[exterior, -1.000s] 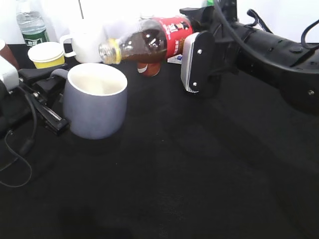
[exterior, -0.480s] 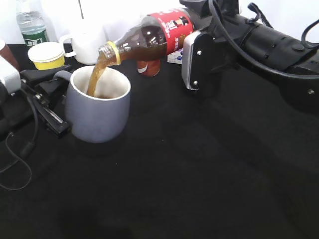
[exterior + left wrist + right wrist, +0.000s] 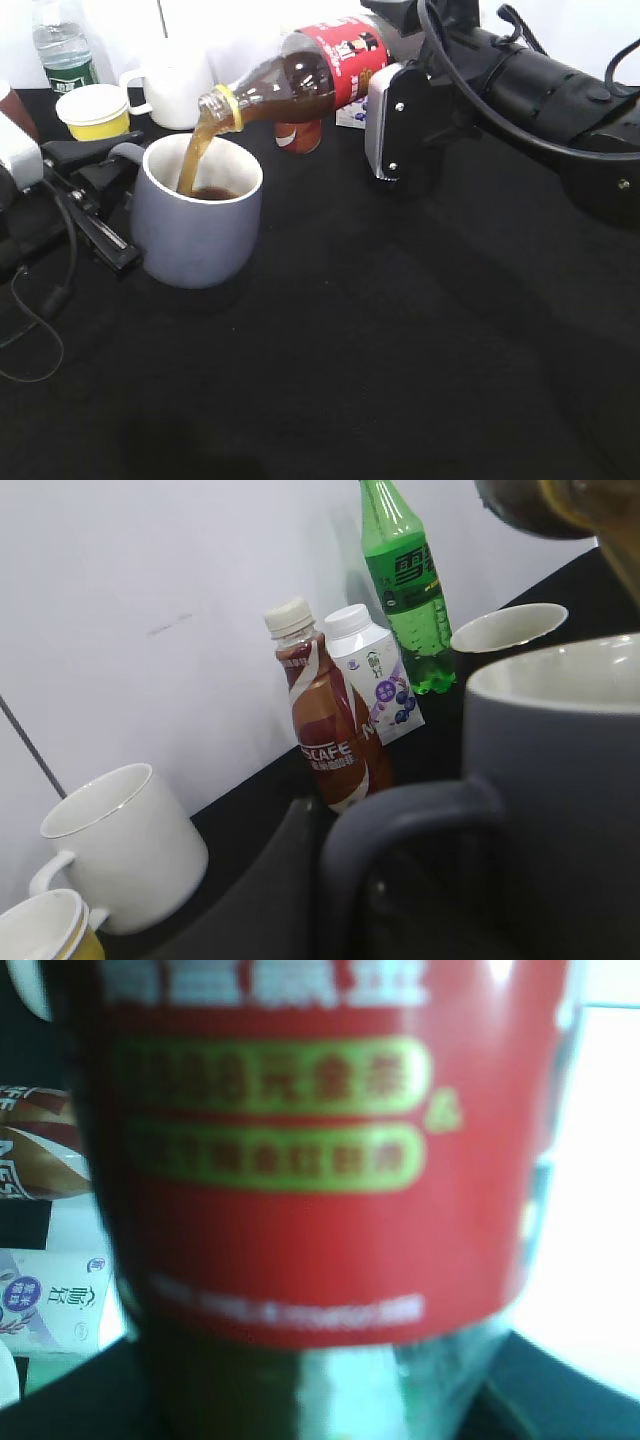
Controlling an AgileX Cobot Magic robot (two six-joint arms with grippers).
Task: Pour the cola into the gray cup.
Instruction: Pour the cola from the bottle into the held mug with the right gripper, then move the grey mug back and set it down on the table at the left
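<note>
The cola bottle (image 3: pixel 300 75) hangs tilted, neck down to the left, over the gray cup (image 3: pixel 195 235). A brown stream falls from its mouth into the cup, where dark liquid lies at the bottom. My right gripper (image 3: pixel 390 70) is shut on the bottle at its red label, which fills the right wrist view (image 3: pixel 320 1160). My left gripper (image 3: pixel 100 190) sits at the cup's handle with a finger on each side, holding it. In the left wrist view the handle (image 3: pixel 400 815) and the cup wall (image 3: pixel 570 780) fill the lower right.
A white mug (image 3: pixel 170 80), a yellow paper cup (image 3: pixel 95 108) and a water bottle (image 3: pixel 62 45) stand at the back left. A Nescafe bottle (image 3: pixel 325 730), a small white bottle (image 3: pixel 375 680), a green soda bottle (image 3: pixel 405 580) and another mug's rim (image 3: pixel 510 625) stand behind the cup.
The bottle has tipped further, its base rising. The cup was empty a second ago; now cola streams into it and dark liquid is collecting. The cup has shifted slightly.
</note>
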